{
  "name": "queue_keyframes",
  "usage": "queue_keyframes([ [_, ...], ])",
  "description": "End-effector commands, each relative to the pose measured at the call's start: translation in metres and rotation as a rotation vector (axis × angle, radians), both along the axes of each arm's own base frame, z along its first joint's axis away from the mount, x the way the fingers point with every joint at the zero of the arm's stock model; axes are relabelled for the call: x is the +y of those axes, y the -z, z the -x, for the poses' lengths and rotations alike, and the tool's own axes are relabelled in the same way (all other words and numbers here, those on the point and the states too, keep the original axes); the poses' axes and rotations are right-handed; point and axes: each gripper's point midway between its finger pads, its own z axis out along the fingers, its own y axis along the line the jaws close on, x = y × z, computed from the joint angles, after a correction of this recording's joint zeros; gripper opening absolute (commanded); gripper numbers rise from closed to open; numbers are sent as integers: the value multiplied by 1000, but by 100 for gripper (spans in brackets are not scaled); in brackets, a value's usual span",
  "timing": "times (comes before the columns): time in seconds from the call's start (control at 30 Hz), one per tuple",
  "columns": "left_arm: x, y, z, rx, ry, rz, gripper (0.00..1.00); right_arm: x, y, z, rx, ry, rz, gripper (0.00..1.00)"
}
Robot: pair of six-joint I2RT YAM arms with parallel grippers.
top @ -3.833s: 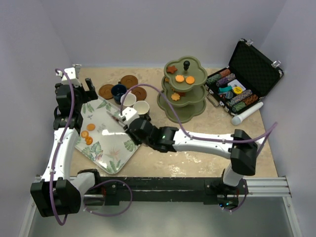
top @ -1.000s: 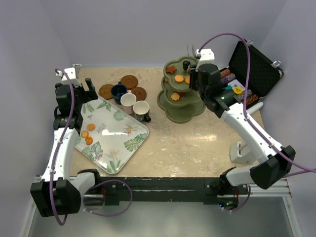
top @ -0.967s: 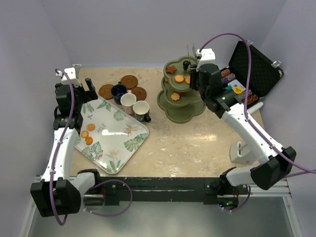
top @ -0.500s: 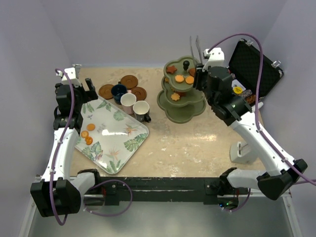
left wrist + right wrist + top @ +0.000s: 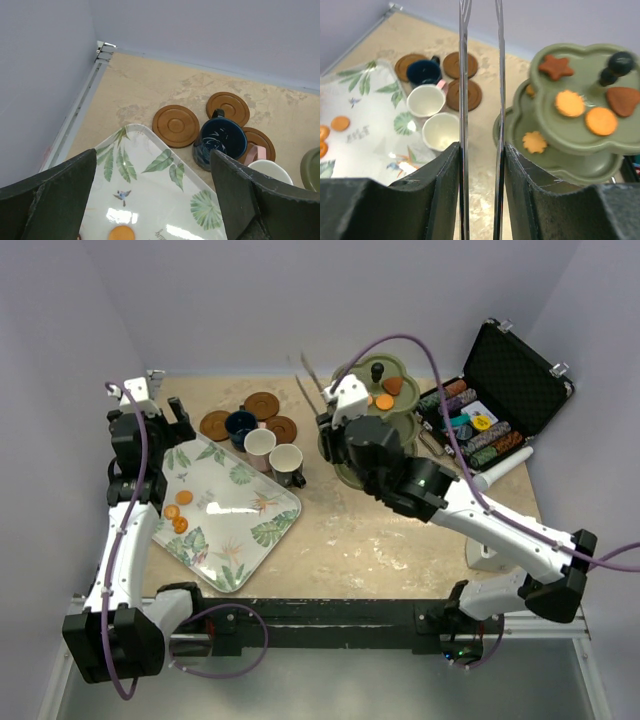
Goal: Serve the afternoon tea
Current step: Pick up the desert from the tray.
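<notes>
My right gripper [image 5: 328, 423] [image 5: 481, 192] is shut on a pair of metal tongs [image 5: 312, 388] [image 5: 464, 100], held left of the olive-green stand [image 5: 408, 405] [image 5: 555, 150]; the tips run off the top of the wrist view. The top tier carries a star biscuit [image 5: 556, 66], round orange biscuits [image 5: 570, 103] and a brown leaf biscuit [image 5: 623, 100]. The navy cup [image 5: 240, 425], pinkish-white cup [image 5: 260, 443] and cream cup [image 5: 286, 462] stand among three brown saucers [image 5: 262, 403]. My left gripper [image 5: 160, 425] [image 5: 155, 200] hangs open over the tray's far corner.
The leaf-patterned tray [image 5: 235, 540] lies at the left with orange biscuits [image 5: 177, 512] near its left edge. An open black case of poker chips [image 5: 500, 390] sits at the far right beside a white cylinder [image 5: 500, 472]. My right arm crosses in front of the stand.
My right arm has swung left from above the stand's top tier to the stand's left side, tongs still held. A brown leaf biscuit now lies on the top tier. The left arm is still.
</notes>
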Motion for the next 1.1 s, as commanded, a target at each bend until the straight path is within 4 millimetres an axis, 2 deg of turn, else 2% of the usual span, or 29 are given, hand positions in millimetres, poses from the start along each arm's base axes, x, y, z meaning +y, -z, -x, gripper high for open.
queue_keyframes([
  [0.0,15,-24,4,-88,-85,-5,99,46,-1,27,-8,-100,-33,41],
  [0.23,19,-21,4,-75,-104,-8,99,135,51,82,69,-342,7,41],
  [0.33,19,-18,3,-66,-103,-6,100,177,83,104,110,-469,16,41],
  [0.47,19,-13,1,-58,-105,-5,99,215,119,121,148,-590,26,41],
  [0.73,21,-2,-4,-31,-107,-5,99,245,179,116,178,-609,134,44],
  [0.87,20,3,-6,-17,-106,-4,99,255,198,113,194,-622,168,46],
  [1.07,21,5,-7,-11,-107,-6,99,263,210,98,216,-604,174,46],
])
